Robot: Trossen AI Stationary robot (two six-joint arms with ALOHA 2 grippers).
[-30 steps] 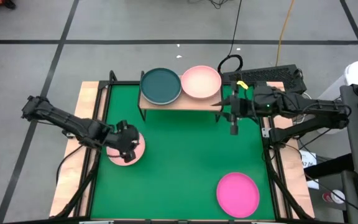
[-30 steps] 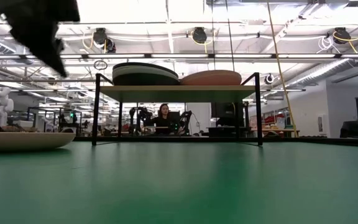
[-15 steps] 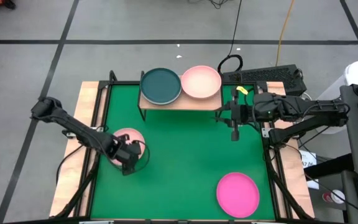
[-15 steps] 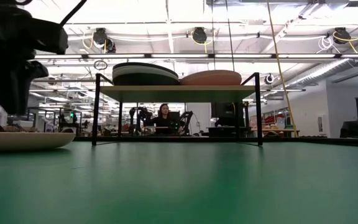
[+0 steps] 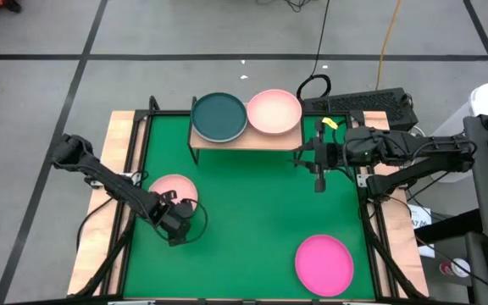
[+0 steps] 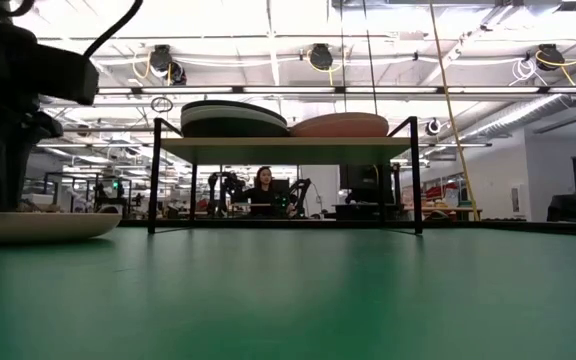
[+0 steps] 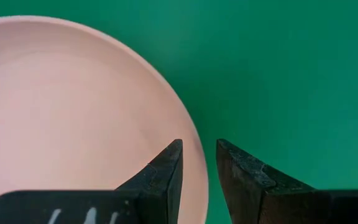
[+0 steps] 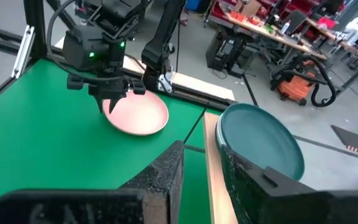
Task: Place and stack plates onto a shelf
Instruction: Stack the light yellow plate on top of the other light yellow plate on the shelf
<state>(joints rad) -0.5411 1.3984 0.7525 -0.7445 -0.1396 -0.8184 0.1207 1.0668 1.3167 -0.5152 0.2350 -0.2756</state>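
Note:
A light pink plate [image 5: 170, 190] lies flat on the green table near its left edge, and also shows in the low view [image 6: 28, 226]. My left gripper [image 5: 176, 227] is low at the plate's near-right rim. It is open by a narrow gap [image 7: 199, 149], one finger over the plate's inside and one over the table outside. My right gripper [image 5: 318, 180] hovers by the shelf's right end, open by a narrow gap [image 8: 202, 155] and holding nothing. The wooden shelf [image 5: 244, 138] carries a dark teal stack [image 5: 219, 116] and a pink stack [image 5: 274, 111]. A magenta plate [image 5: 324, 264] lies near the near-right corner. My left gripper comes from above, pointing down, with its fingers astride the pink plate's near-right rim [image 7: 199, 177]. Green table shows between the rim and the outer finger [image 7: 244, 177]. Whether the inner finger [image 7: 166, 171] touches the plate I cannot tell. The plate lies flat on the table.
The shelf stands on thin black legs [image 6: 154, 175] at the table's far edge, with open green surface [image 5: 252, 203] between it and the two plates on the table. A keyboard [image 5: 363, 103] and cables lie beyond the far-right corner. A person [image 6: 264, 190] sits far behind.
My left gripper has moved from above the pink plate toward the table's near edge and down, ending at the plate's near-right rim. The plate has stayed in place. My right gripper has drawn back slightly from the shelf toward the near edge.

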